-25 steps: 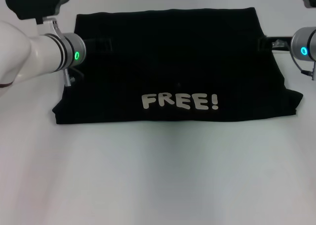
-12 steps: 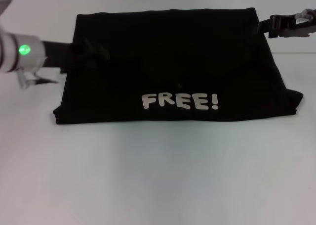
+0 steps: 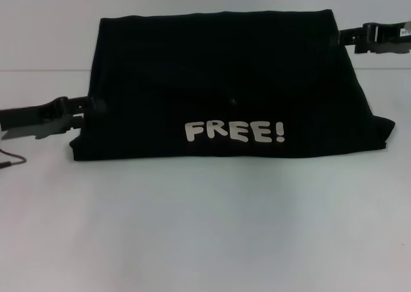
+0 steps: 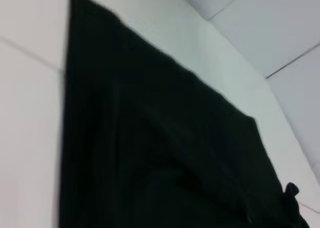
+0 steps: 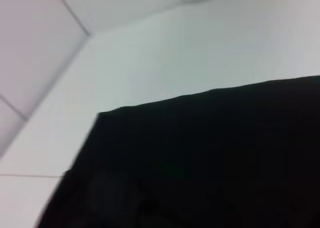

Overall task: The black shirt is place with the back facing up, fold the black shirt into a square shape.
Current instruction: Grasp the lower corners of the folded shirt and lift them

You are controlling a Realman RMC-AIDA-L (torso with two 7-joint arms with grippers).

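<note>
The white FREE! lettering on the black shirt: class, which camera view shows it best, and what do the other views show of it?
The head view. There the lettering reads whole, near the front edge of the folded black shirt. Both wrist views show only plain black cloth on the white table, with no lettering in sight.

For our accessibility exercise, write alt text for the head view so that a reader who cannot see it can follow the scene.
A folded black shirt with white "FREE!" lettering lies on a white table. The left gripper sits at the shirt's left edge near the front, and the right gripper at its far right corner.
</note>
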